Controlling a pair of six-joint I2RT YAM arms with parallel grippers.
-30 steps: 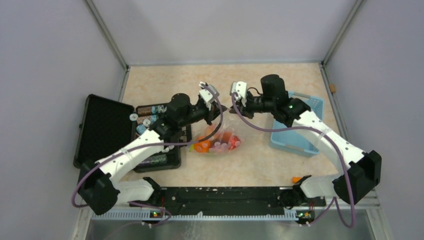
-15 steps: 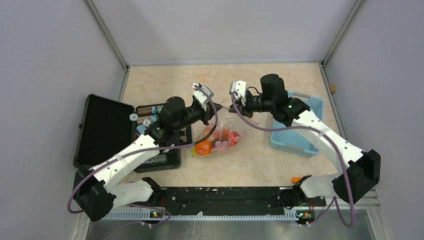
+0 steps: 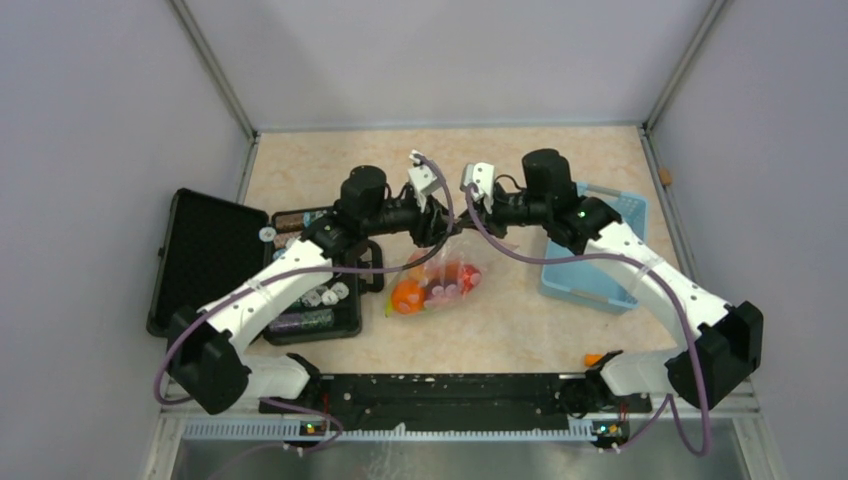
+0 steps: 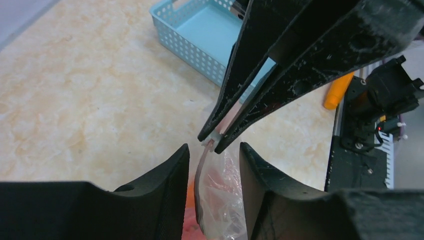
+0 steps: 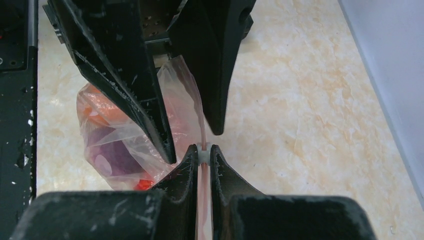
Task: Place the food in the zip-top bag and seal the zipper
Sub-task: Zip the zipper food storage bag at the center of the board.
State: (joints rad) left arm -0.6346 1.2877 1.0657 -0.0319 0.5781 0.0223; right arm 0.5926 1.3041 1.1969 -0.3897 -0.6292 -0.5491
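my right fingers [image 5: 202, 151] clamped on zipper [image 5: 199, 120] end, holding strip taut for closing. my left fingers [image 4: 215, 149] apart, straddling strip, likely to pinch and run seal. food [image 3: 432, 290] inside zip-top bag [image 5: 125, 137], centre frame, sagging toward counter [image 3: 340, 170].

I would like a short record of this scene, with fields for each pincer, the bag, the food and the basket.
left pincer: open, one finger on each side of the zipper
right pincer: shut on the zipper
zip-top bag: top edge held up between the two pincers
toy fruits: inside the bag
light-blue basket: on the table, under the right arm
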